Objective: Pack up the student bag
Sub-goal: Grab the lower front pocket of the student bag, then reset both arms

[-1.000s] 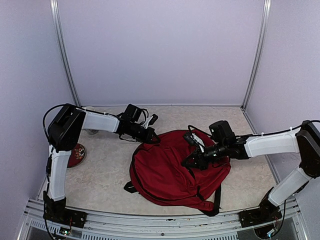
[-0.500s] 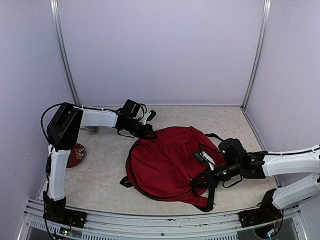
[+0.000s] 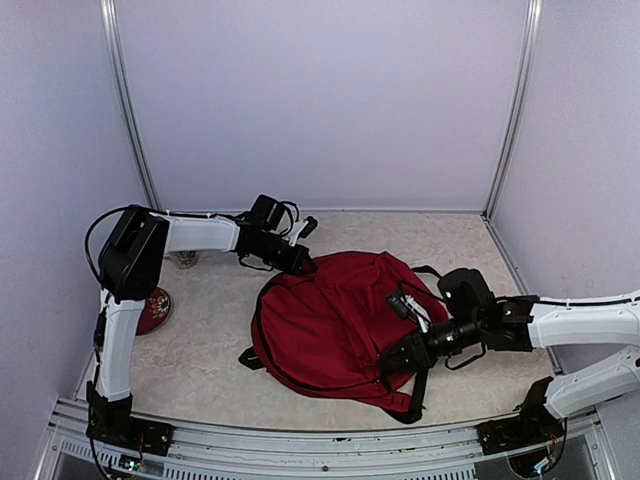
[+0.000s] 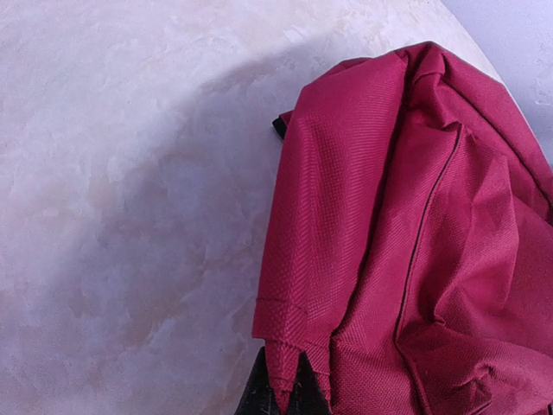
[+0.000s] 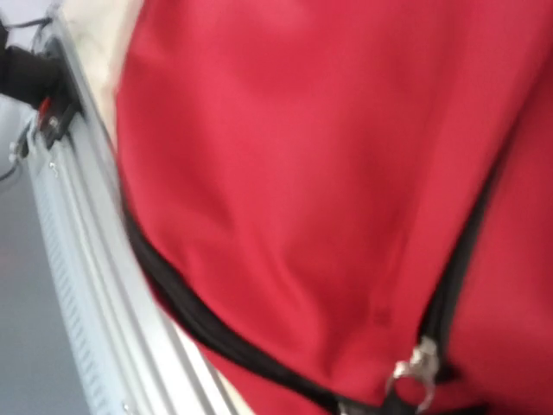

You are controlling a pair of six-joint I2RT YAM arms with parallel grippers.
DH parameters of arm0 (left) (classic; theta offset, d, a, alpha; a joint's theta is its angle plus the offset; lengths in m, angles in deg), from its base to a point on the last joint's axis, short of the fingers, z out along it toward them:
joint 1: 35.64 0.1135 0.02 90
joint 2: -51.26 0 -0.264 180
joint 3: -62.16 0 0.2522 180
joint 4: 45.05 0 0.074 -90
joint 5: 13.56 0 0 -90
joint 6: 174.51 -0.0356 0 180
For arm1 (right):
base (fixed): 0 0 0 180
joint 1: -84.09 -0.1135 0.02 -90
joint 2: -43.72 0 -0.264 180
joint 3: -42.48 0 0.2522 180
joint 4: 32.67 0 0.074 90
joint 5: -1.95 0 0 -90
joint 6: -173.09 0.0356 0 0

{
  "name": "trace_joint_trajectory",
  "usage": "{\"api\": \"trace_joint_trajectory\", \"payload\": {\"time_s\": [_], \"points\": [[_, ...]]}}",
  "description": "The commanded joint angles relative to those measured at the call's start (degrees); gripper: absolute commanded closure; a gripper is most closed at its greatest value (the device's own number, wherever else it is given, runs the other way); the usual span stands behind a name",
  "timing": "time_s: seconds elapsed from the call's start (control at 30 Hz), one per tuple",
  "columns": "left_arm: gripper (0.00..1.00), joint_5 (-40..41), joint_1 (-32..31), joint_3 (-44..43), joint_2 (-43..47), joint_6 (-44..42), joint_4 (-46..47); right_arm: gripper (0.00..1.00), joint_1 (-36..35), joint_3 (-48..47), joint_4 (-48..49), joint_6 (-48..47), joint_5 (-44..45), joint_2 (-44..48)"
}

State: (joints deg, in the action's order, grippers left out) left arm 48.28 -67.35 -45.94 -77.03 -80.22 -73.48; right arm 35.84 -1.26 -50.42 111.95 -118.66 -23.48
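The student bag (image 3: 320,325), a big dark-red backpack, lies flat in the middle of the table. My left gripper (image 3: 300,263) is at its far top edge. In the left wrist view the black tips (image 4: 285,393) are shut on a fold of the bag's fabric (image 4: 415,216). My right gripper (image 3: 392,362) hovers low over the bag's near right part. The blurred right wrist view shows red fabric (image 5: 302,156), a black band and a metal zipper pull (image 5: 413,373). Its fingers do not show there, and their gap is unreadable from above.
A dark-red round object (image 3: 153,308) sits on the table by the left arm's upright link, and a small item (image 3: 183,262) lies behind that arm. A black strap (image 3: 418,390) trails off the bag toward the front rail (image 5: 78,259). Walls enclose the table on three sides.
My right arm has swung from over the bag's middle down to its near right part. The bag has spread and shifted slightly left. My left gripper still holds the top edge.
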Motion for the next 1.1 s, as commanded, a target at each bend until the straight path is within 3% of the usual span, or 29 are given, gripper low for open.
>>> {"api": "trace_joint_trajectory", "payload": {"time_s": [0.0, 0.1, 0.13, 0.2, 0.23, 0.27, 0.37, 0.43, 0.57, 0.73, 0.87, 1.07], "points": [[1.00, 3.13, -1.63, -8.34, -2.06, -3.99, 6.50, 0.49, 7.27, -9.06, -2.72, -2.14, 0.50, -0.30], [0.99, 3.15, -2.85, -13.65, -4.97, -4.48, 5.09, 0.36, 13.72, -10.85, -0.48, -3.95, 3.92, 0.60], [0.87, 3.46, -3.32, -15.52, -5.88, -4.67, 4.31, 0.31, 16.49, -11.25, 0.00, -3.37, 6.15, 1.00], [0.39, 6.03, -3.88, -18.08, -6.47, -4.71, 2.87, 0.24, 21.33, -12.49, -0.34, -2.94, 10.26, 1.00], [0.08, 8.51, -3.97, -18.07, -5.63, -4.40, 3.09, 0.20, 23.94, -13.47, -0.91, -1.75, 11.97, 0.64], [0.02, 11.32, -3.85, -17.53, -4.25, -3.79, 3.65, 0.15, 26.63, -14.40, -1.58, -1.32, 13.53, 0.16], [0.01, 18.70, -1.87, -14.43, 1.69, 0.00, 5.29, 0.02, 35.49, -16.15, -2.16, -0.97, 15.90, -1.66], [0.01, 22.34, 0.70, -10.25, 7.19, 3.24, 5.76, 0.00, 40.97, -16.82, -2.49, -0.90, 18.00, -2.60], [0.01, 30.01, 5.88, 10.01, 23.42, 6.13, 13.38, 0.00, 47.60, -15.04, -1.41, -2.14, 29.03, -1.50], [0.01, 43.08, 8.21, 34.52, 39.64, 5.42, 26.96, 0.00, 49.54, -9.42, 7.35, -2.95, 39.53, 0.30], [0.01, 53.33, 10.25, 46.36, 45.58, 6.81, 32.29, 0.00, 49.65, -5.23, 14.81, -0.03, 42.39, -0.22], [0.01, 62.43, 13.72, 61.52, 52.42, 8.84, 45.66, 0.00, 49.66, -3.09, 18.21, 0.44, 45.39, -4.03]]}}
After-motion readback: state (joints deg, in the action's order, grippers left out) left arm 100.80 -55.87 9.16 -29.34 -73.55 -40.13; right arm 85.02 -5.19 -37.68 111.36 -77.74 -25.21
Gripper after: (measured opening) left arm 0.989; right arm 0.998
